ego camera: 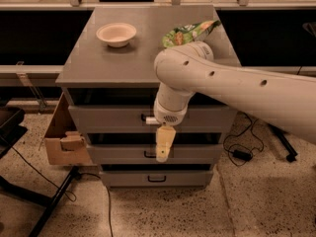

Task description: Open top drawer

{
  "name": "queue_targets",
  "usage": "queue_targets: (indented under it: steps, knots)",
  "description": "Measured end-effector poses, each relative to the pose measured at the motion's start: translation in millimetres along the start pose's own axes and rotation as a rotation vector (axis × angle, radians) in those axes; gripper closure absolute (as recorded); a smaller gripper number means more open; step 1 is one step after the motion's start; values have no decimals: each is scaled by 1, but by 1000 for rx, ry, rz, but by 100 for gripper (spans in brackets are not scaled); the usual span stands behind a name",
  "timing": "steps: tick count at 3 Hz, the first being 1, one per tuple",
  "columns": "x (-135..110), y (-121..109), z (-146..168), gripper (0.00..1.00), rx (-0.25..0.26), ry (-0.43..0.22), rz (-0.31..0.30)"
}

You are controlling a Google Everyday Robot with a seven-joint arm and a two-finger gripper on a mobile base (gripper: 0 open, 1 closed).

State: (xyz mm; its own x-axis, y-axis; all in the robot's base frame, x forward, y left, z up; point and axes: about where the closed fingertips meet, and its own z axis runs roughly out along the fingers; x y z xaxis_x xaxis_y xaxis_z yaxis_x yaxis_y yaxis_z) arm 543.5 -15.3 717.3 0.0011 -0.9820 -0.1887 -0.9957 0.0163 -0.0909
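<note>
The top drawer (108,118) is the widest grey front of a three-drawer cabinet, and it looks shut. Its black handle (146,118) carries a small white tag and is partly hidden by my wrist. My gripper (164,143) hangs pointing down from the white arm (232,90). It is just right of and below the handle, in front of the gap between the top drawer and the middle drawer (118,153).
A white bowl (116,33) and a green snack bag (190,32) lie on the cabinet top. A bottom drawer (128,177) sits below. An open cardboard box (64,137) stands at the cabinet's left. Black stand legs (49,201) and cables (242,152) lie on the floor.
</note>
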Motion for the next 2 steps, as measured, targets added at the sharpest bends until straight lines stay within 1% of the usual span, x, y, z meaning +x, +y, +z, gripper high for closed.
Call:
queue_targets:
  steps: [1,2]
  knots:
    - [-7,-3,7,0,-17,-1,-16]
    - [-8,0,17,0,-44,18,-31]
